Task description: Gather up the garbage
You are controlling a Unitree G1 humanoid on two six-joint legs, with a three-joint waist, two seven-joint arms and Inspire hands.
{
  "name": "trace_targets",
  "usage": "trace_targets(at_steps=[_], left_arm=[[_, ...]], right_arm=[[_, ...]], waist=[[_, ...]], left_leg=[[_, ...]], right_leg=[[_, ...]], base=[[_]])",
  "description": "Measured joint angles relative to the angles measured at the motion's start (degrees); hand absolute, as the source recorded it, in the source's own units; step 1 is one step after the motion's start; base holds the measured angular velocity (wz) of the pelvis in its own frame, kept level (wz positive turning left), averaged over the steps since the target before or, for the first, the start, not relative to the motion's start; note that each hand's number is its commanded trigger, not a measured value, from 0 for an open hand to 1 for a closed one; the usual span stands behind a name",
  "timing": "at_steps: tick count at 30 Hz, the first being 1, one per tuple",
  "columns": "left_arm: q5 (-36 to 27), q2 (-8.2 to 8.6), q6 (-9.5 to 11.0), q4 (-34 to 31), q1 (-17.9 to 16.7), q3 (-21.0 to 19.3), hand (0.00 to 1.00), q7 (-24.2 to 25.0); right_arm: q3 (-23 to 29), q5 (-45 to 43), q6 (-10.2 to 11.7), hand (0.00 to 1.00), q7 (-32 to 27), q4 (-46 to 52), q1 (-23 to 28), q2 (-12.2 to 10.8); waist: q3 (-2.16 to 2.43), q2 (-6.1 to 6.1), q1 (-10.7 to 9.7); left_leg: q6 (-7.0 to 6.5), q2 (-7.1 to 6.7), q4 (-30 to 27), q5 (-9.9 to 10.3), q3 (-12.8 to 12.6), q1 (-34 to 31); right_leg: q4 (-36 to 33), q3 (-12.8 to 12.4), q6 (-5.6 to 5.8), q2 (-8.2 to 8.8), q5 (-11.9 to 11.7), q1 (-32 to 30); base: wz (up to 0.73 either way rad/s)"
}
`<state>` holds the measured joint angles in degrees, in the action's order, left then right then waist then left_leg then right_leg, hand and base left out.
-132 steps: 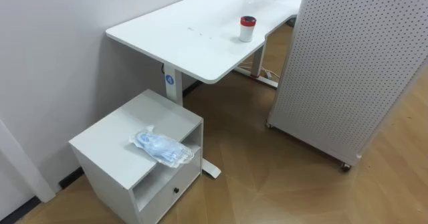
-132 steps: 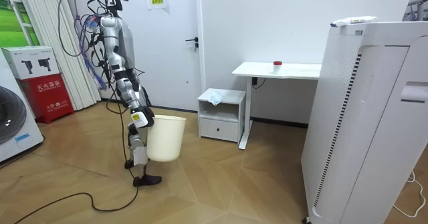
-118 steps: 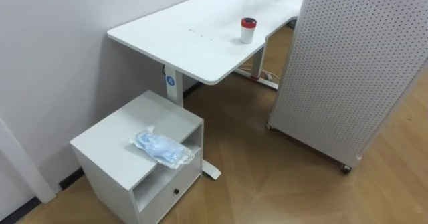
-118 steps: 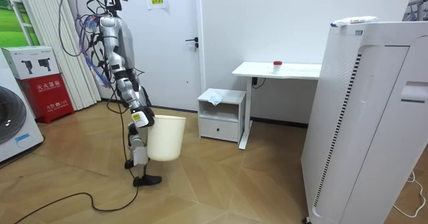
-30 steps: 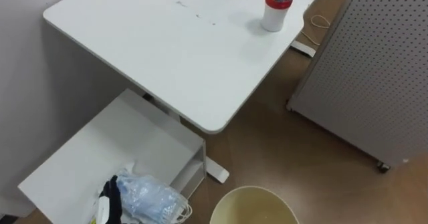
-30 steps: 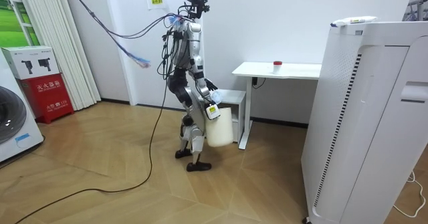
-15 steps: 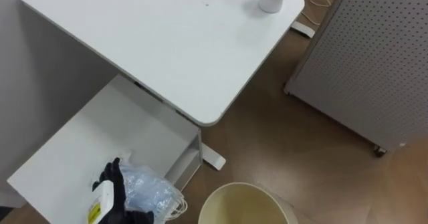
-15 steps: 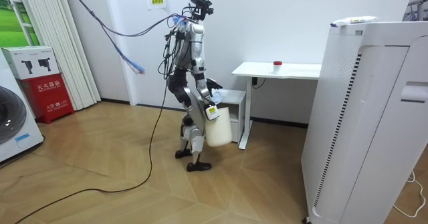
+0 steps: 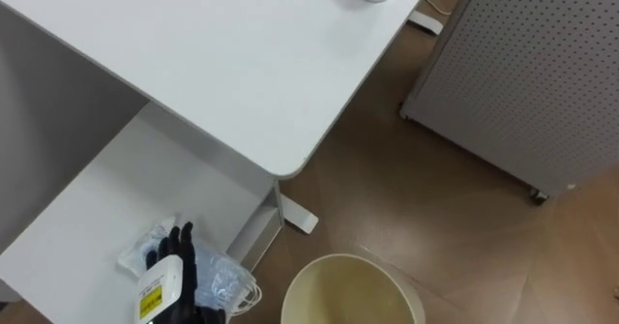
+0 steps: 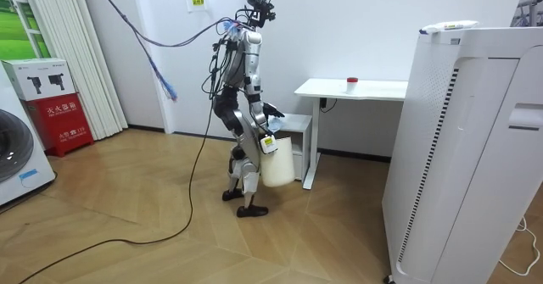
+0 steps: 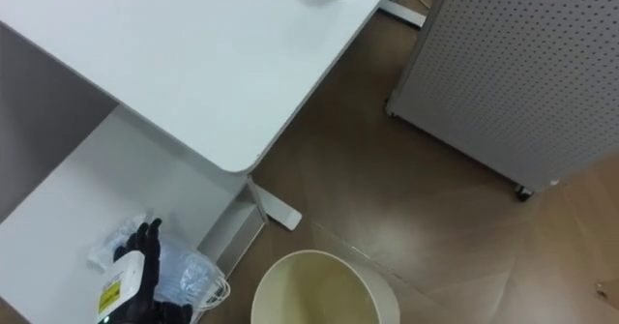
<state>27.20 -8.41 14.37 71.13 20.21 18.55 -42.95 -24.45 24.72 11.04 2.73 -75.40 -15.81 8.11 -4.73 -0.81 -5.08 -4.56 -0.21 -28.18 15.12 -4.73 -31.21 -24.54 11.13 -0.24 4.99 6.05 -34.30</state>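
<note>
White cabinet top (image 9: 87,218) beside a desk (image 9: 213,53) in the left eye view. The left hand (image 9: 172,274) rests straight-fingered over the crumpled plastic bag (image 9: 227,280), which spills out just to its right. The bin (image 9: 353,257) gapes further right, nearby. In the room view the robot stands at the cabinet, right hand (image 10: 269,142) at the bin's side; I cannot tell its hold. The right eye view agrees. The bag is not grasped yet; closing, lifting and dropping remain, I judge.
</note>
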Motion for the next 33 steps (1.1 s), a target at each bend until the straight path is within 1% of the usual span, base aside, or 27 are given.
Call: trace_targets(at_steps=[3, 6, 12, 16, 18, 23, 24, 25, 26, 30, 33], left_arm=[[0.05, -1.26, -0.42, 0.42, 0.19, 1.42, 0.0, 1.13], [0.02, -1.98, -1.29, 0.46, 0.18, 1.9, 0.0, 1.44], [0.0, -1.96, -1.91, 0.49, 0.11, 2.33, 0.0, 1.48], [0.02, -1.93, -2.51, 0.44, 0.12, 3.58, 0.0, 1.45], [0.02, -1.87, -3.16, 0.45, 0.09, 3.67, 0.0, 1.49], [0.04, -1.59, -4.47, 0.38, -0.08, 5.08, 0.0, 1.65], [0.06, -1.58, -4.57, 0.36, -0.46, 5.29, 0.22, 2.15], [0.11, -1.58, -4.64, 0.33, -0.41, 5.28, 0.76, 2.34], [0.63, -1.58, -4.93, 0.36, -0.42, 5.3, 1.0, 2.56], [1.1, -1.55, -5.65, 0.38, -0.52, 5.56, 1.0, 2.46], [1.14, -1.72, -5.72, 0.31, -0.59, 5.43, 1.0, 0.48]], right_arm=[[-0.82, 0.0, -0.08, 1.0, 0.07, 0.07, -0.19, 0.07], [-1.17, 0.0, -0.24, 1.0, 0.14, 0.08, -0.26, 0.11], [-1.33, 0.06, -0.66, 1.0, 0.56, 0.39, -0.3, 0.39], [-1.45, 0.14, -0.67, 1.0, 0.59, 1.24, -0.29, 0.6], [-1.46, 0.19, -0.7, 1.0, 0.74, 2.24, -0.28, 0.82], [-1.89, 0.09, -1.27, 1.0, 1.09, 3.44, 0.04, 0.78], [-1.87, 0.01, -1.57, 1.0, 1.1, 3.9, 0.13, 0.78], [-1.85, -0.01, -1.83, 1.0, 1.1, 4.22, 0.18, 0.78], [-1.86, -0.02, -1.97, 1.0, 1.11, 4.41, 0.19, 0.78], [-1.88, 0.05, -2.37, 1.0, 1.1, 4.69, 0.19, 0.77], [-1.87, 0.06, -2.37, 1.0, 1.01, 4.64, 0.2, 0.78]], waist=[[-0.01, 0.02, 0.06], [-0.01, 0.03, 0.09], [-0.02, 0.01, 0.04], [-0.01, -0.01, 0.03], [0.0, 0.0, 0.02], [0.04, -0.11, -0.07], [0.04, -0.11, -0.04], [0.04, -0.11, -0.07], [0.05, -0.12, -0.06], [0.07, -0.12, -0.06], [0.16, -0.23, 0.07]], left_leg=[[-0.01, -0.02, -0.12, 0.0, 0.0, -0.09], [-0.01, -0.02, -0.23, 0.0, 0.0, -0.09], [0.0, 0.05, -0.05, 0.02, 0.0, -0.28], [0.01, 0.08, -0.5, 0.01, -0.08, -1.22], [0.0, 0.1, -0.73, 0.01, -0.47, -2.3], [0.01, 0.37, -1.3, 0.02, -0.73, -2.72], [0.02, 0.36, -1.25, 0.02, -0.73, -2.76], [0.01, 0.37, -1.2, 0.02, -0.73, -2.8], [0.01, 0.37, -1.04, 0.02, -0.72, -2.92], [0.01, 0.36, -1.08, 0.01, -0.73, -3.13], [0.01, 0.35, -1.27, 0.0, -0.78, -3.1]], right_leg=[[0.0, 0.01, 0.0, 0.05, 0.0, 0.0], [-0.1, 0.0, 0.0, 0.25, 0.0, 0.0], [-0.28, 0.04, -0.23, -0.01, -0.14, -0.07], [-0.86, 0.01, -0.28, 0.02, -0.17, -1.17], [-1.37, -0.06, -0.28, 0.03, -0.17, -2.55], [-1.34, -0.12, -0.29, -0.02, -0.17, -2.86], [-1.34, 0.02, -0.3, 0.01, -0.16, -2.88], [-1.35, 0.05, -0.3, 0.01, -0.16, -2.89], [-1.35, 0.06, -0.3, 0.06, -0.17, -2.91], [-1.4, 0.21, -0.39, 0.39, -0.22, -2.97], [-1.92, 0.51, -0.4, 0.63, -0.22, -2.99]], base=[[0.0], [0.0], [0.0], [0.0], [-0.07], [-0.02], [0.0], [0.0], [0.0], [0.04], [0.05]])
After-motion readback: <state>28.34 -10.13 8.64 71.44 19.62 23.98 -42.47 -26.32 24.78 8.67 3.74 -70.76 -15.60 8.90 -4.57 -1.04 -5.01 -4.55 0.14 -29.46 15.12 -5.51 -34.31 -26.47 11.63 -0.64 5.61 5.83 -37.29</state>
